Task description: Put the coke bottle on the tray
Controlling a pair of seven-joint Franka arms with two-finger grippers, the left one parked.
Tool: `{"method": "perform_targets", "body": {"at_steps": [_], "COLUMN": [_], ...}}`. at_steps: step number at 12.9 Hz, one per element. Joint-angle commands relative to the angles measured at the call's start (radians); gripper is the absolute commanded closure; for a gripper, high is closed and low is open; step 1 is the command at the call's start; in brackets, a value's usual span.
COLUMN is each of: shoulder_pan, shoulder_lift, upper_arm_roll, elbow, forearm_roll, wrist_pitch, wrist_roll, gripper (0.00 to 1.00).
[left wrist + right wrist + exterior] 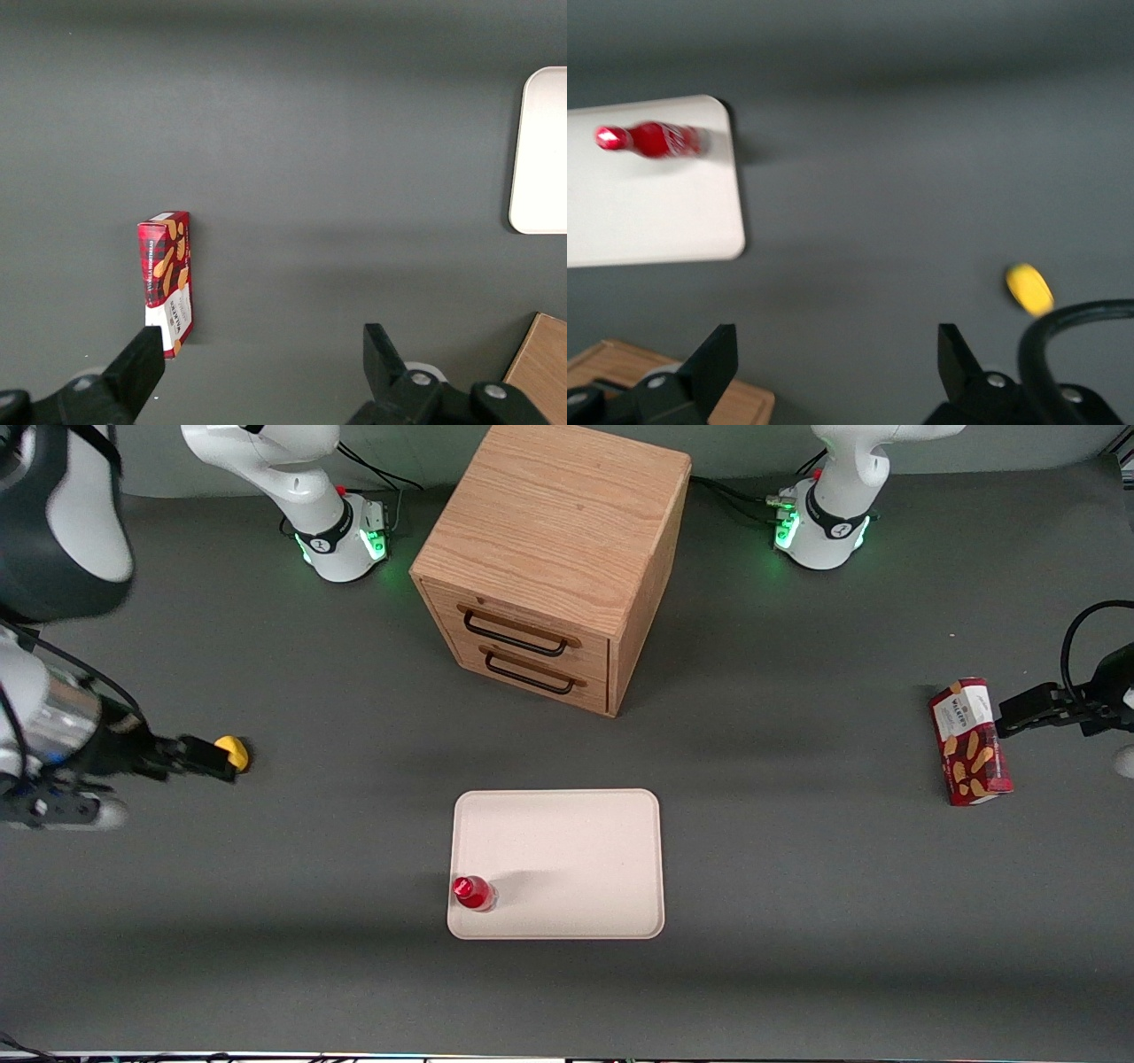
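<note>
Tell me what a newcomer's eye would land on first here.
Likely the coke bottle, standing upright on the pale tray at its corner nearest the front camera. Next, the wooden drawer cabinet, farther from that camera. The gripper, fingers open and empty, sits toward the working arm's end, high above the table.

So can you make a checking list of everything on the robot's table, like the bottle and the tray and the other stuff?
Surface: dark grey table, flat.
Job's things: coke bottle stands on the tray, in the corner nearest the camera toward the working arm's end.
Clutter: wooden drawer cabinet, both drawers shut; yellow lump; red biscuit box toward the parked arm's end.
Grippers: gripper open, holding nothing, high above the table, well away from the tray.
Cables: black cables run by the arm bases; a black loop hangs at the wrist.
Surroundings: nothing seen.
</note>
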State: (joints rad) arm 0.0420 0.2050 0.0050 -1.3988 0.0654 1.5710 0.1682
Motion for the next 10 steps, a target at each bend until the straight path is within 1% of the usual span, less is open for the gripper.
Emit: {"method": "perform_targets", "body": {"at_steps": [1,4,5,7,10], "shoulder_pan": [0.009,0.010,0.009,0.009,0.010], "shoulder_lift": [-0.140,-0.174,-0.179,-0.174,-0.132], "upper_arm_roll": [-0.051,-0.092,-0.092,-0.091,-0.088], "elbow": [-0.103,-0.094,-0.094,-0.094,-0.085], "forearm_roll": [0.015,0.001,-0.001,-0.033,-0.035], "wrist_pitch": [-0.095,-0.152,-0.157,-0.157,-0.131], "wrist_roll": [-0.012,-0.012,-0.010,-0.010,-0.006], "gripper": [0.00,0.00,0.00,0.00,0.00]}}
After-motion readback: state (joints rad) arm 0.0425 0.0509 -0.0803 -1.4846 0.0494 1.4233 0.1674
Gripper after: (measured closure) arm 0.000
